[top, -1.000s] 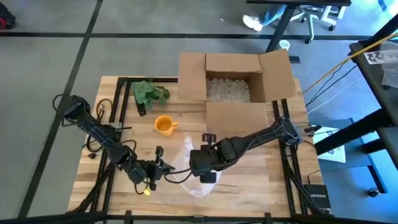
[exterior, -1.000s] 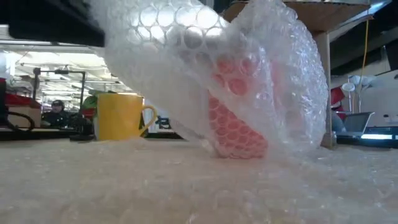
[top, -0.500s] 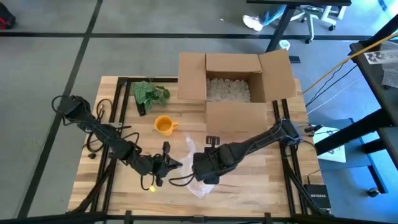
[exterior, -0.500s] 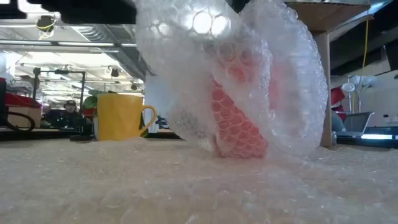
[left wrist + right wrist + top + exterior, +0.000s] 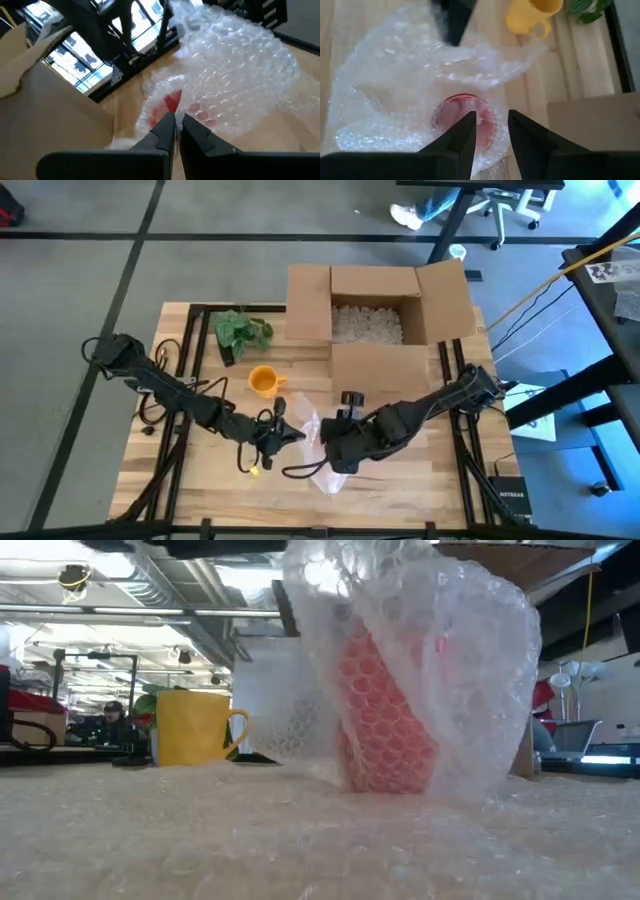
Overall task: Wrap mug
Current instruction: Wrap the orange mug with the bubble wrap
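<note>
Red mug (image 5: 385,725): upright under bubble wrap (image 5: 305,430), directly below right end effector (image 5: 490,132).
Right end effector: released.
Left end effector (image 5: 176,126): clenched on wrap.

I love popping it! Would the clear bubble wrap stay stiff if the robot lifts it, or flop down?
Probably floppy: the clear bubble wrap drapes in soft folds over the red mug. It likely weighs little, since the left gripper lifts a corner by a thin pinch. It may slip free.
</note>
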You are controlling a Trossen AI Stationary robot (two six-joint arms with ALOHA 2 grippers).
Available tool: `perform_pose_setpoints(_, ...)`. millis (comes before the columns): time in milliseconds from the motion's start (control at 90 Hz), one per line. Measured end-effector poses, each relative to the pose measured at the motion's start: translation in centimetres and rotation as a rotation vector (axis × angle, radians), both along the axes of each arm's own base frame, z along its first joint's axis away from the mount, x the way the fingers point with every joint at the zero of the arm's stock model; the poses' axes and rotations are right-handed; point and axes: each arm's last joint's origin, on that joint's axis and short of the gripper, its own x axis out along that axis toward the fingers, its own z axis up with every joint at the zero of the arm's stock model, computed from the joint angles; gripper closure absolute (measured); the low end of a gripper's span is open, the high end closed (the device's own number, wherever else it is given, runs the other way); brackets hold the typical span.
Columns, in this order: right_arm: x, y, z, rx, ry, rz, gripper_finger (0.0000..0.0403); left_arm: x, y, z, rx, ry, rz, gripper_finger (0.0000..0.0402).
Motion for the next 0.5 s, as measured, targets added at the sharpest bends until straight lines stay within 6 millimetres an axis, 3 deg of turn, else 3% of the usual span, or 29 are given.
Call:
perform_pose_setpoints(144, 0.2, 0.1, -1.5, 0.001, 0.022, 0.003, 0.0301, 0.5, 1.1, 0.0, -0.018, 0.003, -0.015, 0.0401)
perform_pose_setpoints(278, 0.1, 0.1, -1.7, -0.002, 0.026, 0.001, 0.0301, 0.9, 2.0, 0.0, -0.032, 0.004, -0.025, 0.0401)
perform_pose_setpoints(500, -0.8, -0.3, 0.4, 0.018, -0.044, -0.013, 0.0301, 1.4, 3.2, 0.0, -0.05, 0.009, -0.03, 0.0401)
